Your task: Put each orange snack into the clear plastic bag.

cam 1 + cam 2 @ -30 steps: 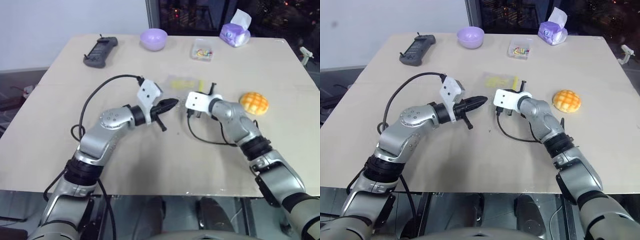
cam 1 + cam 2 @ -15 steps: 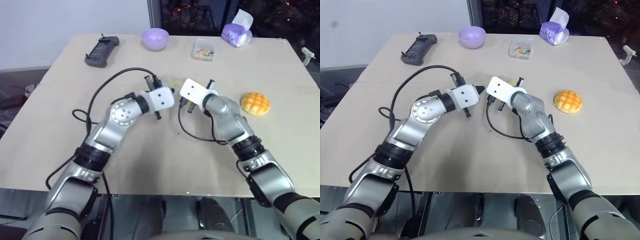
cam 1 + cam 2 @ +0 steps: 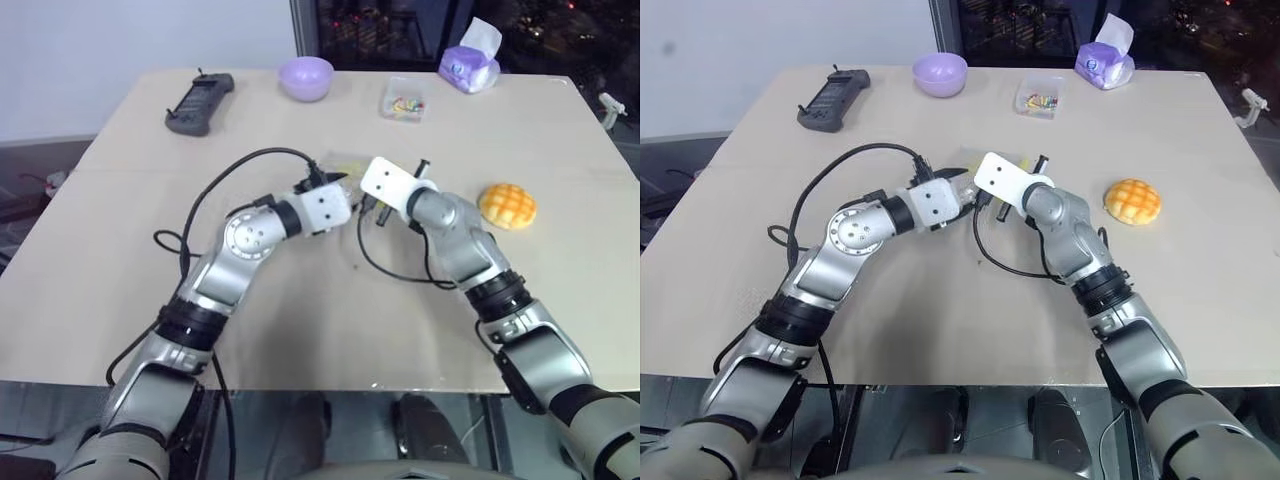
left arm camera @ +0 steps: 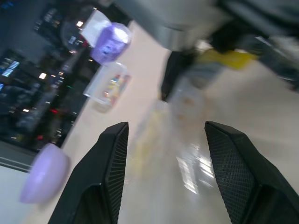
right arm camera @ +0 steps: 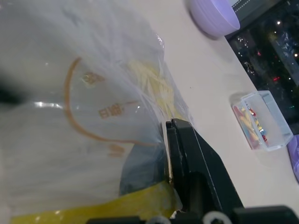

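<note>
While arms crowd the clear plastic bag (image 5: 93,116), a purple bowl (image 3: 306,77) stands well apart.

Around the orange snack (image 3: 508,204) the worktop (image 3: 300,320) lies bare (near half too); both end effectors crowd the clear plastic bag (image 5: 84,121) mid-worktop.

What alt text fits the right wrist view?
The right gripper is clamped on the edge of the clear plastic bag, just above its yellow zip strip, with a pale yellow item showing through the crinkled film. Beyond on the beige table sit a small clear box of colourful bits and a lilac bowl.
</note>
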Motion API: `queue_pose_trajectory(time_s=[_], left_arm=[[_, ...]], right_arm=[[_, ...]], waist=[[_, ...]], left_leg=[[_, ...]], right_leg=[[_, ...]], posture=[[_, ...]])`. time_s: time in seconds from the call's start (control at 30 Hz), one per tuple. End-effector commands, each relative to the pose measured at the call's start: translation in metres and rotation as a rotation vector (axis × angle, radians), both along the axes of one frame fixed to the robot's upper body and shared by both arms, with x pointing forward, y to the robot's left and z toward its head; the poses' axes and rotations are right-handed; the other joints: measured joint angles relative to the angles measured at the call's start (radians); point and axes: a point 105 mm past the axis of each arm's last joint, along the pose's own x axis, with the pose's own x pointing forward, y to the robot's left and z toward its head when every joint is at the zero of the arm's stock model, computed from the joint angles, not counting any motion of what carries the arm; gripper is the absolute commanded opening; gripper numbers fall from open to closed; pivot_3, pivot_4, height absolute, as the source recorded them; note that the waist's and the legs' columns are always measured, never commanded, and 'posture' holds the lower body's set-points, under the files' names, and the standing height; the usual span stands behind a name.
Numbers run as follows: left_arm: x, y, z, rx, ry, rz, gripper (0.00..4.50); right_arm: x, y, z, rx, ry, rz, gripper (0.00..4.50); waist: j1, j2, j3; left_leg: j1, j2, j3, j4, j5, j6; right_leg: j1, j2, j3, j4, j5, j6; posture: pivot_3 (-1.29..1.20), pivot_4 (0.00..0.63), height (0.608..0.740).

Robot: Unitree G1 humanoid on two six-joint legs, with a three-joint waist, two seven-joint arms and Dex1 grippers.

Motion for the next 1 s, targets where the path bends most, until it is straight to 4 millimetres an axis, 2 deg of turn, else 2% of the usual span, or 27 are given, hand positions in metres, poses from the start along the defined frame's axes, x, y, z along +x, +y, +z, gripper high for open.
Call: queue_pose_trajectory(time_s=[0.03, 0.27, 0.53, 0.57, 0.63, 0.77, 0.8, 1.0], left_arm=[[-0.007, -0.003, 0.013, -0.009, -0.03, -0.025, 2.81], [0.011, 0.003, 0.019, 0.024, -0.131, 0.065, 2.81], [0.023, 0.001, 0.014, 0.034, -0.154, 0.083, 2.81], [0.024, 0.0, 0.014, 0.03, -0.153, 0.079, 2.42], [0.024, -0.001, 0.014, 0.024, -0.154, 0.069, 2.05], [0.023, 0.0, 0.021, -0.009, -0.185, 0.061, 0.22], [0.023, 0.0, 0.022, -0.014, -0.193, 0.06, 0.1], [0.023, 0.008, 0.027, -0.113, -0.191, 0.044, 0.1]], right_arm=[[0.0, 0.005, 0.011, 0.014, -0.038, 0.013, 0.0], [-0.003, 0.013, 0.018, 0.029, -0.051, 0.041, 0.0], [-0.014, 0.024, 0.026, 0.058, -0.05, 0.083, 0.0], [-0.015, 0.025, 0.027, 0.06, -0.049, 0.086, 0.0], [-0.015, 0.026, 0.027, 0.061, -0.047, 0.086, 0.0], [-0.013, 0.023, 0.026, 0.057, -0.046, 0.081, 0.0], [-0.013, 0.023, 0.025, 0.056, -0.045, 0.08, 0.0], [-0.013, 0.016, 0.028, 0.042, -0.063, 0.095, 0.0]], waist=[[0.001, 0.0, 0.0], [0.002, 0.0, 0.0], [0.001, 0.0, 0.0], [0.002, 0.0, 0.0], [0.002, 0.0, 0.0], [0.002, 0.0, 0.0], [0.001, 0.0, 0.0], [0.001, 0.0, 0.0]], left_leg=[[0.0, 0.0, 0.0, 0.0, 0.0, 0.0], [0.0, 0.0, 0.0, 0.0, 0.0, 0.0], [0.0, 0.0, 0.0, 0.0, 0.0, 0.0], [0.0, 0.0, 0.0, 0.0, 0.0, 0.0], [0.0, 0.0, 0.0, 0.001, 0.0, 0.0], [0.0, 0.0, 0.0, 0.001, 0.0, 0.0], [0.0, 0.0, 0.0, 0.001, 0.0, 0.0], [0.0, 0.0, 0.0, 0.001, 0.0, 0.0]], right_leg=[[0.0, 0.0, 0.0, 0.0, 0.0, 0.0], [0.0, 0.0, 0.0, 0.001, 0.0, 0.0], [0.0, 0.0, 0.0, 0.001, 0.0, 0.0], [0.0, 0.0, 0.0, 0.001, 0.0, 0.0], [0.0, 0.0, 0.0, 0.001, 0.0, 0.0], [0.0, 0.0, 0.0, 0.001, 0.0, 0.0], [0.0, 0.0, 0.0, 0.001, 0.0, 0.0], [0.0, 0.0, 0.0, 0.001, 0.0, 0.0]], posture=[[0.0, 0.15, 0.74], [0.0, 0.15, 0.74], [0.0, 0.15, 0.74], [0.0, 0.15, 0.74], [0.0, 0.15, 0.74], [0.0, 0.15, 0.74], [0.0, 0.15, 0.74], [0.0, 0.15, 0.74]])
